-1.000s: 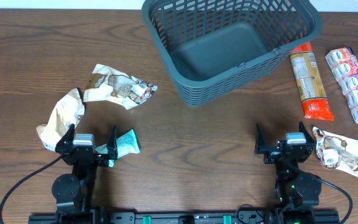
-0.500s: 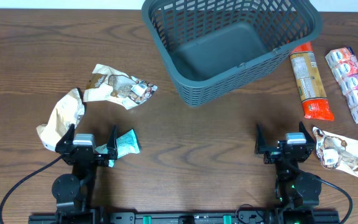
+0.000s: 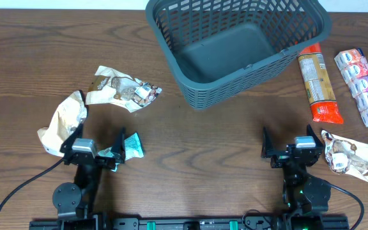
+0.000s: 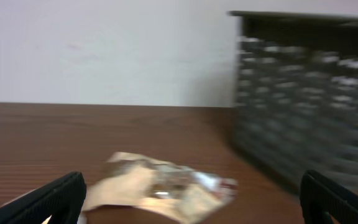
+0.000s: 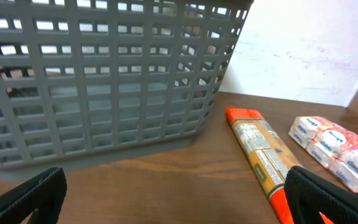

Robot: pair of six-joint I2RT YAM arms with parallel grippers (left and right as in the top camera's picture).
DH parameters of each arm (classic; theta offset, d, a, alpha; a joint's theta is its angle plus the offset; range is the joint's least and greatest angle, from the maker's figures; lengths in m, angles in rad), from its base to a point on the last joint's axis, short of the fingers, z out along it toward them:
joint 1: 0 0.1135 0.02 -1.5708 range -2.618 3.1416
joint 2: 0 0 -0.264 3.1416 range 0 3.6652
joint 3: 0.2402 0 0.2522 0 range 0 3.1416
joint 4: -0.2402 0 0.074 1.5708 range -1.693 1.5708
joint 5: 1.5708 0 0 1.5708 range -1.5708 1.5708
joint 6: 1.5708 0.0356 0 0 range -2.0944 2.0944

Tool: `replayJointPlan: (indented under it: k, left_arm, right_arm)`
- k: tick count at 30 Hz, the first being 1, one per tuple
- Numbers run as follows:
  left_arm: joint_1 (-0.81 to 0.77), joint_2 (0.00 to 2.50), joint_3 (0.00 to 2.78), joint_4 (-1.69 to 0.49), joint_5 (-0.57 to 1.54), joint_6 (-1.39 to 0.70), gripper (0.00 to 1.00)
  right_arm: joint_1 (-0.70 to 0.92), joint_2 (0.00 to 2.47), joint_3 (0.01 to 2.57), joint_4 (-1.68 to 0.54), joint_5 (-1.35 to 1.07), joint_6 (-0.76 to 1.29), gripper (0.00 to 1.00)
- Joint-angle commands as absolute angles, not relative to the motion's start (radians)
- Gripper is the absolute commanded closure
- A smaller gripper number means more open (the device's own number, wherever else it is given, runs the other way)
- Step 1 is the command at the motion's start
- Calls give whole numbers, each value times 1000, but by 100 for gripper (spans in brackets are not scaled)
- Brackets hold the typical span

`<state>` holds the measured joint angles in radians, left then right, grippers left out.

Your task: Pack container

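Note:
The dark grey-blue lattice basket (image 3: 235, 45) stands at the back centre, empty; it also shows in the right wrist view (image 5: 104, 81) and blurred in the left wrist view (image 4: 309, 93). My left gripper (image 3: 98, 148) is open and empty near the front left, beside a teal packet (image 3: 131, 146). A crumpled beige snack packet (image 3: 121, 88) lies ahead of it, and shows in the left wrist view (image 4: 160, 186). My right gripper (image 3: 291, 142) is open and empty at the front right. An orange cracker sleeve (image 3: 319, 83) lies right of the basket, and shows in the right wrist view (image 5: 263, 158).
A second beige packet (image 3: 62, 121) lies at the far left. A strip of pink and blue packets (image 3: 363, 86) lies at the far right, with a beige packet (image 3: 353, 158) in front of it, right of my right gripper.
My left gripper has turned slightly to the right and its wrist view is blurred with motion. The right arm has not moved.

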<state>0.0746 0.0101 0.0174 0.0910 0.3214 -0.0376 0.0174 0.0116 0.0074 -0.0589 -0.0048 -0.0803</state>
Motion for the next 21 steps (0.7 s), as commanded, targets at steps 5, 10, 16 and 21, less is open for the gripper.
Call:
replayJointPlan:
  k: [5, 10, 16, 21]
  left_arm:
    - [70, 4, 187, 41, 668, -205, 1]
    - [70, 4, 378, -190, 724, -204, 1]
    - [70, 4, 592, -563, 813, -204, 1]
    - [70, 4, 669, -565, 934, -205, 1]
  right_arm:
    - [31, 5, 39, 46, -16, 47, 1]
    - [31, 5, 196, 32, -15, -2, 1]
    - [31, 44, 458, -271, 33, -75, 1]
    - [31, 152, 707, -556, -178, 0, 1]
